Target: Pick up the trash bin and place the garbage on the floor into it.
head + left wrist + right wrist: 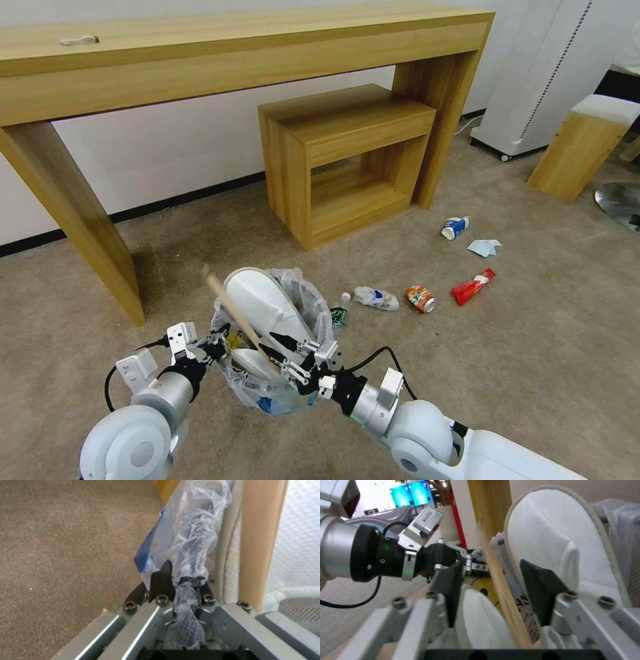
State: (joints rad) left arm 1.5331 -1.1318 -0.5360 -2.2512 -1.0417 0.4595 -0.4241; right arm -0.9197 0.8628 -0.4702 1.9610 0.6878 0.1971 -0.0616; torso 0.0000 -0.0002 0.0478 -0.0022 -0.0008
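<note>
The trash bin [293,393], lined with crinkly clear plastic, hangs just above the floor [533,373]. My left gripper [217,343] is shut on its bag-covered rim [196,537]. Two white slippers [267,303] [480,620] and a wooden stick [230,307] stand in the bin. My right gripper [283,353] is over the bin's mouth, open, with the stick [500,580] loose between its fingers. More garbage lies on the carpet to the right: a clear bottle [375,297], a crushed can [420,299], a red wrapper [473,287], a tissue [485,247] and a blue-white cup [455,228].
A long wooden console table [200,60] runs along the wall, its leg [73,220] near my left arm. A small wooden side table [347,133] stands behind the bin. A white appliance [533,80] and a stool [587,143] are at the far right.
</note>
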